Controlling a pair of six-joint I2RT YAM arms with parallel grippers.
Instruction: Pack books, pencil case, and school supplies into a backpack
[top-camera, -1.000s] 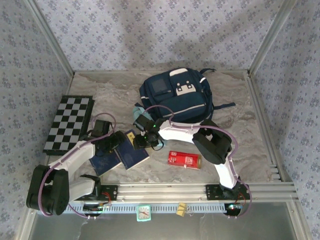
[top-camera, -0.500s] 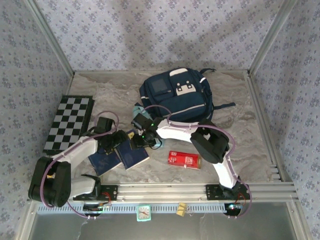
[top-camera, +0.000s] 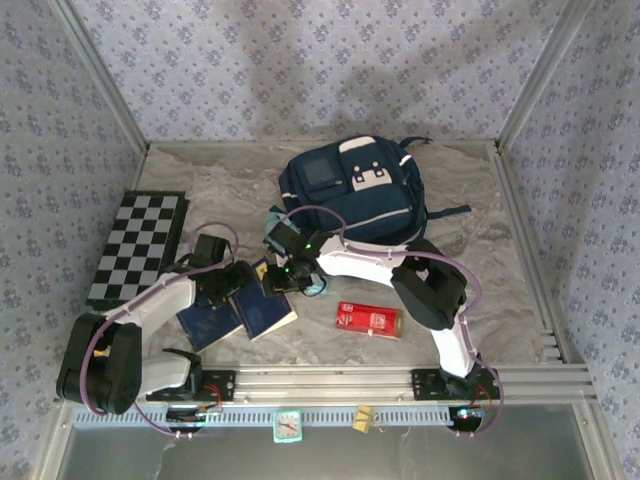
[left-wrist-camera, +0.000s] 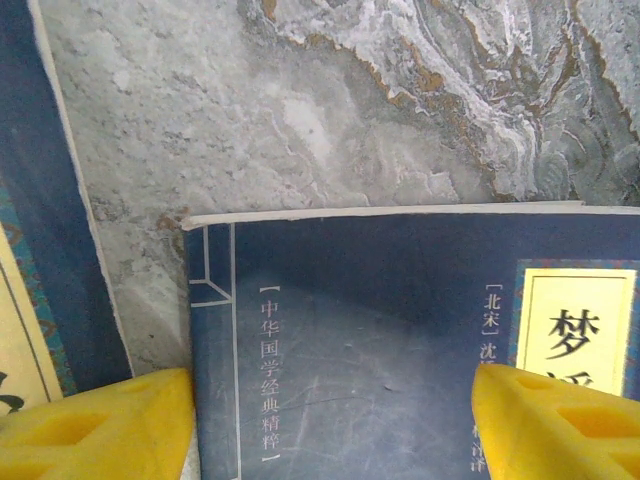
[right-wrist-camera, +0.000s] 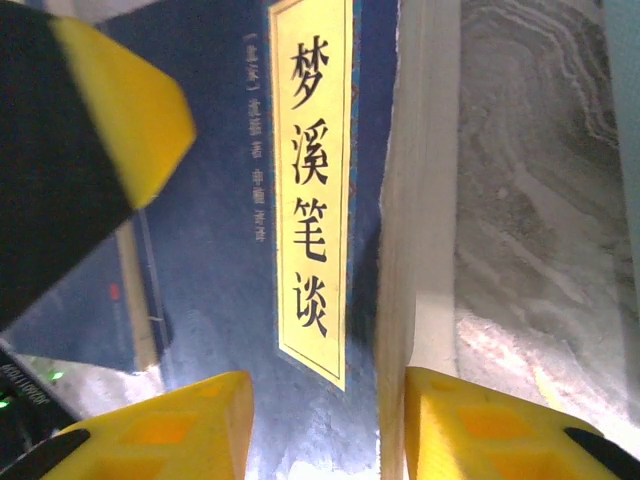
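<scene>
Two navy books lie side by side near the front; the left book (top-camera: 205, 323) is flat, and the right book (top-camera: 264, 310) has a yellow label. My left gripper (top-camera: 237, 281) (left-wrist-camera: 330, 432) hovers open over a navy book (left-wrist-camera: 380, 330), its fingertips (left-wrist-camera: 100, 430) wide apart. My right gripper (top-camera: 281, 279) (right-wrist-camera: 328, 430) straddles the labelled book's page edge (right-wrist-camera: 415, 250), jaws open, with a gap on the cover side. The red supplies box (top-camera: 368, 319) lies right of the books. A pale teal pencil case (top-camera: 317, 289) peeks from under the right arm. The backpack (top-camera: 350, 195) sits behind.
A black-and-white chessboard (top-camera: 135, 248) lies at the left, beside the left arm. The backpack's straps (top-camera: 450, 212) trail to the right. Metal rails (top-camera: 330, 382) run along the front edge, and patterned walls close the table on three sides.
The right gripper's jaws have narrowed around the labelled book's edge. The left gripper has shifted right towards that book, and the book has turned slightly.
</scene>
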